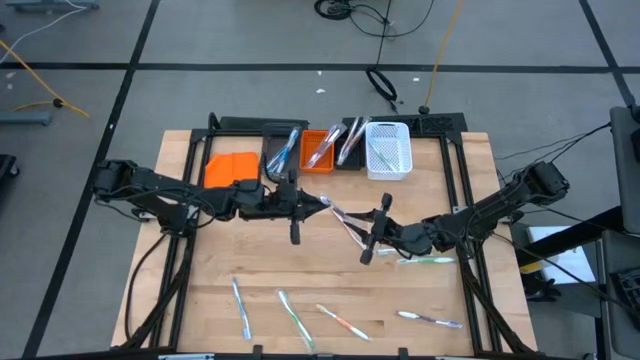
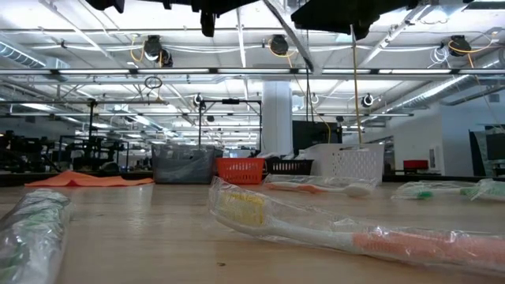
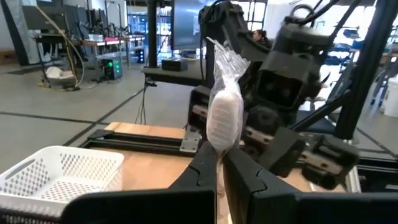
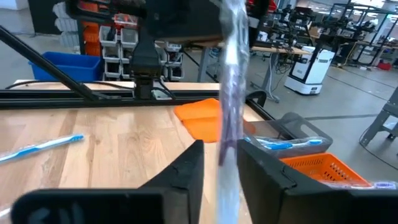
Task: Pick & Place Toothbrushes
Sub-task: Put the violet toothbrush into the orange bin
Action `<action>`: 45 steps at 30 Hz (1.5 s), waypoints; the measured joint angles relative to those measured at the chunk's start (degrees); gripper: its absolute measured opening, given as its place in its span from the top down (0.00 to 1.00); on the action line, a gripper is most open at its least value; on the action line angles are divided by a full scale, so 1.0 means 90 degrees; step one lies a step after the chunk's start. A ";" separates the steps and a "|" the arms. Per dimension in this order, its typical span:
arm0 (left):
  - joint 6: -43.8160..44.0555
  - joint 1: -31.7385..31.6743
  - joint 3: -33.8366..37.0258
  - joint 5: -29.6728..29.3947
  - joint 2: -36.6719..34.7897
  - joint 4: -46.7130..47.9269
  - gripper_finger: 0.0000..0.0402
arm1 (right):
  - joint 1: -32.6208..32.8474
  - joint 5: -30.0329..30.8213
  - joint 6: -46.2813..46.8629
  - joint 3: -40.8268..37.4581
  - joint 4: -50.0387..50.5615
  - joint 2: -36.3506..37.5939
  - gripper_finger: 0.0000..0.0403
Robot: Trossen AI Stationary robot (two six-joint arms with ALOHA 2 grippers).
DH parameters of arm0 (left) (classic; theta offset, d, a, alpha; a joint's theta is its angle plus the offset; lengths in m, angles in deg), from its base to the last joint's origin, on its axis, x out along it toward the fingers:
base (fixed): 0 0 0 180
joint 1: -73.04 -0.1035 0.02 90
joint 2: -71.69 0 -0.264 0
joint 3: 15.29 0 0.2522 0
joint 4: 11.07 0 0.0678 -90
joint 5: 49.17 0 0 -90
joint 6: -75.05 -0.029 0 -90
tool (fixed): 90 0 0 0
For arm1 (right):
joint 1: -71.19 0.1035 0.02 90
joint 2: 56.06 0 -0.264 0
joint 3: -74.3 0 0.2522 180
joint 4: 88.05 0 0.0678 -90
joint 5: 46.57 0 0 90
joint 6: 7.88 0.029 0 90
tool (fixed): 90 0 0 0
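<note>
- High view: left gripper (image 1: 325,203) up over the middle of the table (image 1: 420,300), tips pinching one end of a wrapped toothbrush (image 1: 345,220).
- Same view: right gripper (image 1: 362,236) close by, at about 4 o'clock from the left one, fingers partly open and opening around the far end of that same wrapped toothbrush.
- At 12 o'clock on the table, a row of bins: orange flat lid (image 1: 231,168), grey bin (image 1: 282,153) with blue brushes inside, orange bin (image 1: 322,150), black bin (image 1: 350,143), white mesh bin (image 1: 388,149).
- At 6 o'clock, four loose toothbrushes on the wood: blue one (image 1: 241,307), green one (image 1: 293,318), orange one (image 1: 342,321), purple one (image 1: 430,319). One more green brush (image 1: 426,260) just under the right arm.
- Low view: big wrapped brush (image 2: 355,230) lying very close, yellow bristles inside the wrap. Another wrapped brush (image 2: 31,229) at 8 o'clock. Bins far back in a row, arms only dark shapes at the top.
- Left wrist view: dark fingers (image 3: 202,168) squeezed tight on the clear wrap of the held brush, white brush head (image 3: 224,118) sticking up. White mesh bin down at one side. Right arm just behind.
- Right wrist view: fingers (image 4: 186,171) parted, with the wrapped brush between them (image 4: 230,93). Blue brush (image 4: 43,148) flat on the wood farther off. Grey bin and orange bin nearby.
- No writing clear enough to read anywhere.
</note>
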 joint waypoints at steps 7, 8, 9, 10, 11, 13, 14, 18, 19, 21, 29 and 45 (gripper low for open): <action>-0.0017 -0.0099 0.0000 -0.0030 -0.0104 0.0472 1.00 | 0.0002 0.0015 -0.0031 0.0000 0.0193 0.0000 0.61; -0.0018 -0.0137 0.0000 -0.0033 -0.0145 0.0583 1.00 | -0.0001 0.0017 -0.0021 0.0000 0.0215 0.0000 0.59; -0.0017 -0.0190 0.0000 -0.0038 -0.0184 0.0665 1.00 | -0.0002 0.0017 -0.0010 0.0000 0.0227 0.0000 0.57; -0.0016 -0.0252 -0.0001 -0.0042 -0.0207 0.0671 1.00 | -0.0002 0.0016 -0.0010 0.0000 0.0238 0.0000 0.55; -0.0018 -0.0314 -0.0007 -0.0045 -0.0219 0.0727 1.00 | -0.0002 0.0015 -0.0010 -0.0002 0.0252 0.0000 0.54; -0.0016 -0.0457 -0.0005 -0.0099 -0.0254 0.1019 1.00 | -0.0002 0.0015 -0.0007 -0.0002 0.0287 0.0000 0.53; -0.0021 -0.0529 0.0011 -0.0167 -0.0302 0.1217 1.00 | -0.0002 0.0015 -0.0008 -0.0005 0.0287 0.0000 0.52; -0.0043 -0.0940 -0.0013 -0.0626 -0.0439 0.1502 1.00 | -0.0016 0.0006 0.0238 -0.0120 0.0287 0.0002 0.51; -0.0044 -0.1052 -0.0003 -0.0677 -0.0464 0.1640 1.00 | -0.0031 -0.0005 0.0313 -0.0162 0.0286 0.0002 0.52; -0.0038 -0.1288 0.0000 -0.0713 -0.0467 0.1679 1.00 | -0.0065 -0.0003 0.0476 -0.0261 0.0284 0.0002 0.52; 0.0070 -0.2086 -0.0866 -0.0986 -0.0298 0.3448 1.00 | -0.0216 -0.0015 0.0931 -0.0489 0.0273 0.0002 0.52; -0.0113 -0.3199 -0.3232 -0.0411 0.1269 0.5916 1.00 | -0.0252 -0.0027 0.0925 -0.0843 -0.0433 0.0002 0.53</action>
